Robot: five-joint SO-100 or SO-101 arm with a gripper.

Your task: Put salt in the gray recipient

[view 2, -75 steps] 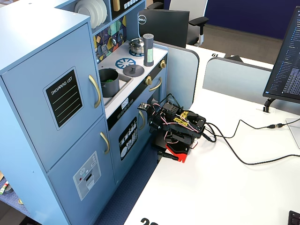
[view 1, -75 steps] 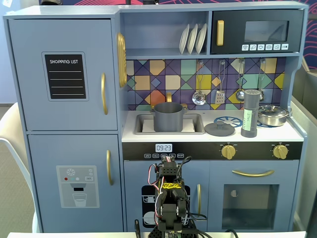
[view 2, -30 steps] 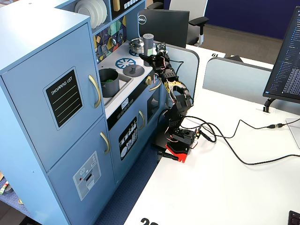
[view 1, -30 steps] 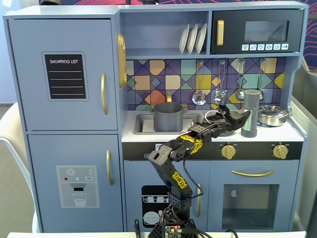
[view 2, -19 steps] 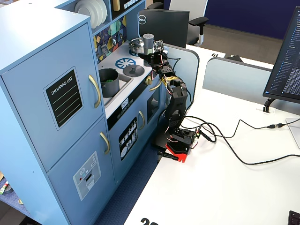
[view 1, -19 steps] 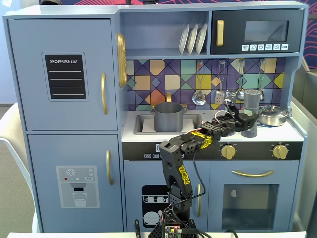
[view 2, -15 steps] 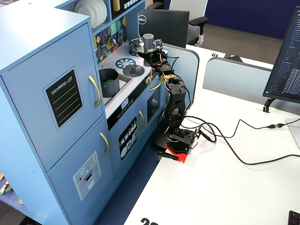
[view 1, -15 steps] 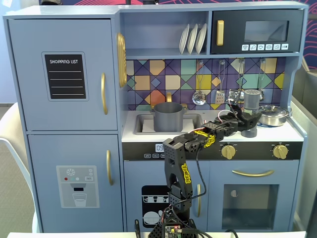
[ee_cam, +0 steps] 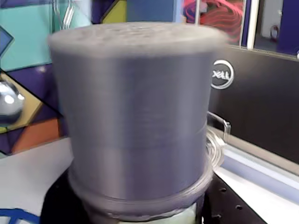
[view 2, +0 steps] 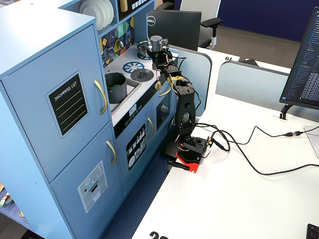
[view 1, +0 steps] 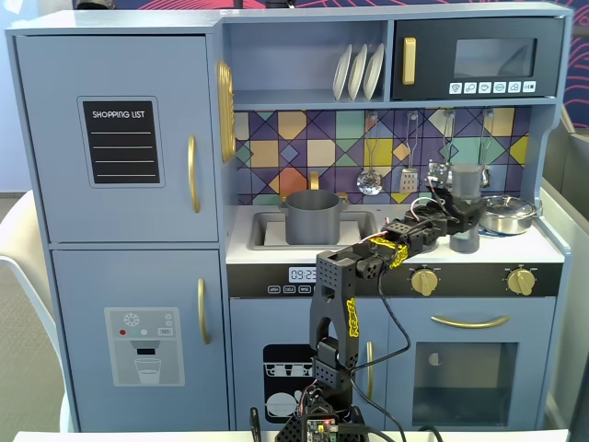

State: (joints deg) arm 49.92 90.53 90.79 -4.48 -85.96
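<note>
The salt (view 1: 467,181) stands upright on the counter's right part in a fixed view, left of the steel pan. Its gray cap (ee_cam: 135,116) fills the wrist view, blurred. My gripper (view 1: 459,215) is closed on the shaker's body, with dark fingers (ee_cam: 58,203) low on either side of it. The arm hides most of the pale green label. The gray recipient (view 1: 313,219) sits in the sink at the counter's left, well apart from the gripper. In another fixed view the pot (view 2: 115,88) shows something green inside.
A flat gray lid with a knob (view 1: 405,242) lies on the counter between sink and shaker, partly behind my arm. The shiny steel pan (view 1: 508,214) stands right of the shaker. Utensils (view 1: 370,180) hang on the backsplash just behind. Plates sit on the shelf above.
The arm rose from its folded rest pose and reached right over the counter. The gripper has closed around the salt, which is just starting to move with it.
</note>
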